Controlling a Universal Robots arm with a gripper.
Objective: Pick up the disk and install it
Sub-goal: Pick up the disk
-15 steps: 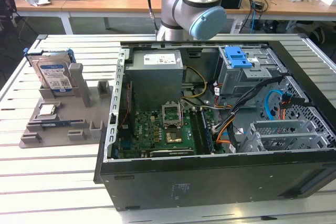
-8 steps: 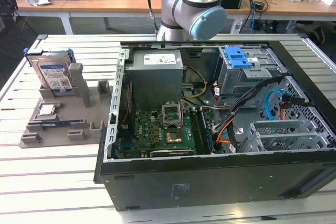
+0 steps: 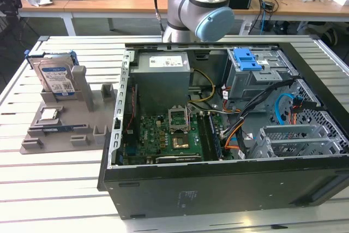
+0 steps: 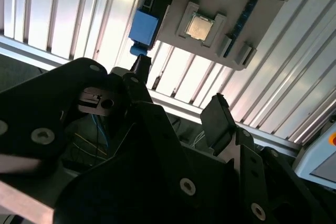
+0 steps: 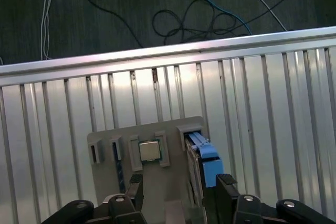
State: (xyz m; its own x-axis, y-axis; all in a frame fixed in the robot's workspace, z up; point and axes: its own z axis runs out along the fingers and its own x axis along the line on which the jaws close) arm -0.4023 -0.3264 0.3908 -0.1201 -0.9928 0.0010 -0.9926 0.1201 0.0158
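Our claw (image 5: 181, 184) hangs spread above the disk (image 5: 202, 153); it stands upright in its grey holder (image 5: 168, 127), edges exposed, we judge, for gripping.

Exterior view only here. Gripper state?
Observer: Open. In both wrist views the gripper has its fingers apart, with nothing between them.
Operator: Over what?
Observer: The grey holder. The first wrist view looks down on it, with the disk edge-on in its slot.
Operator: Touching the disk?
Observer: No. In the second wrist view the fingertips hang clear of the holder, with table slats showing between them.
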